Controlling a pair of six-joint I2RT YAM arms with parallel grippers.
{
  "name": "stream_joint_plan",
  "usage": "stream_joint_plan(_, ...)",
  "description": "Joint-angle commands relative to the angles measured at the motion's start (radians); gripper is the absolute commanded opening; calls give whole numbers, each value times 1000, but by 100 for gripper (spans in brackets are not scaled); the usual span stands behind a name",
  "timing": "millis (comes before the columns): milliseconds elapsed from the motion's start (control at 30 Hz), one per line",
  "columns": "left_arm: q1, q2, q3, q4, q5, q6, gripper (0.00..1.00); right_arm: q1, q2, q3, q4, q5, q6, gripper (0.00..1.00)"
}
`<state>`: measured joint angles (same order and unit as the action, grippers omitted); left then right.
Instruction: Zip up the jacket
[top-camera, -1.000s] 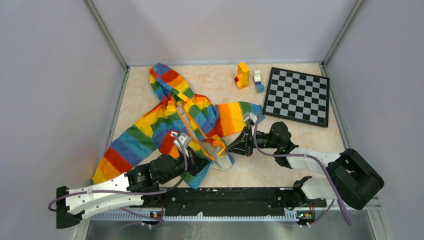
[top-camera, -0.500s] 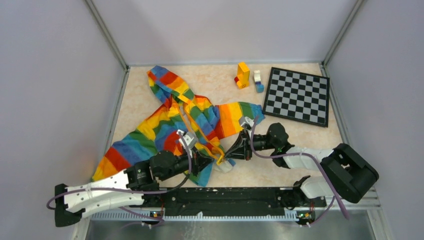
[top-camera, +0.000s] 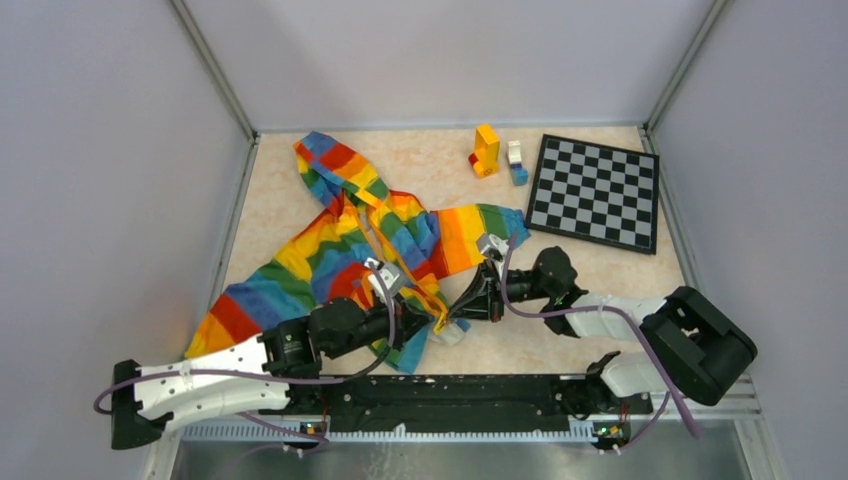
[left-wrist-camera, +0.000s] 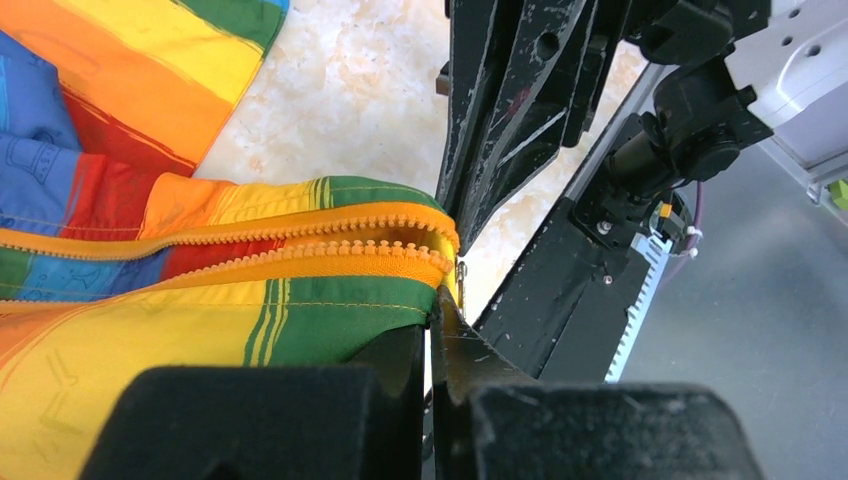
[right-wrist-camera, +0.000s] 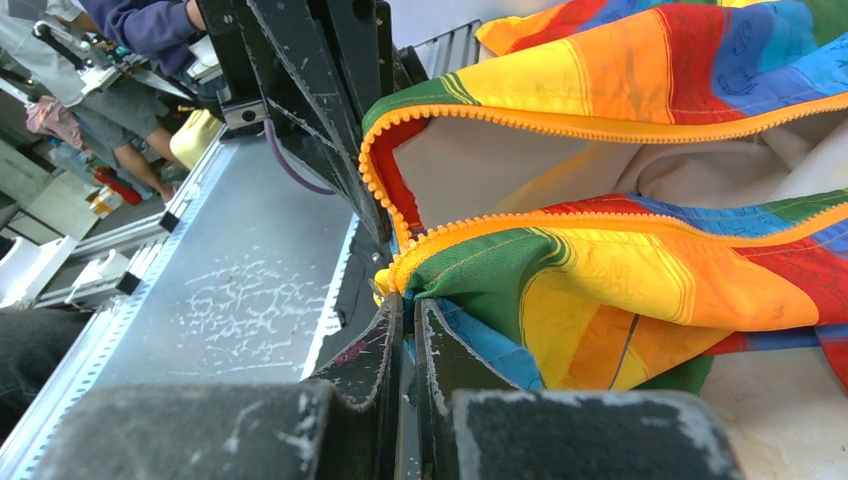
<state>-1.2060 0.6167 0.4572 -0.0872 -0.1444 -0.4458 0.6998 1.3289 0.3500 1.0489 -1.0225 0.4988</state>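
Top external shows the jacket (top-camera: 300, 270) hood (top-camera: 325, 160), which neither wrist view catches.

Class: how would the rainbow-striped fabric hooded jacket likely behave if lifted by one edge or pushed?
Probably floppy: the rainbow-striped fabric hooded jacket lies rumpled in folds, so a lifted edge would likely sag. Pushed, it would probably bunch rather than slide whole. Its orange zipper strip bends sharply, so it likely adds little stiffness.
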Motion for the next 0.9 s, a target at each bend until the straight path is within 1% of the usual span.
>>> stream_joint_plan(0,-3,-31,33,69,12,4,0,15,1,52,43,-5,-14,0)
stream_joint_plan(100,-3,-72,41,11,-31,-2,0,16,-21,61,-52,36,-74,0)
stream_joint_plan(167,-3,-109,39,-5,-35,-1,0,15,-31,60,-71,48,-86,0)
stream_joint_plan(267,-3,-131,31,15,-6,0,0,15,-24,65,-77,51,-87,0)
stream_joint_plan(433,-3,-37,55,15,30,6,0,15,-21,59,-34,28,-62,0)
stream_joint_plan(533,-3,-1,69,8,27,22,0,15,-23,55,-22,12,-57,0)
stream_joint_plan(867,-3,-2,80,-19,28,29,0,15,-18,53,20,-22,-33,0)
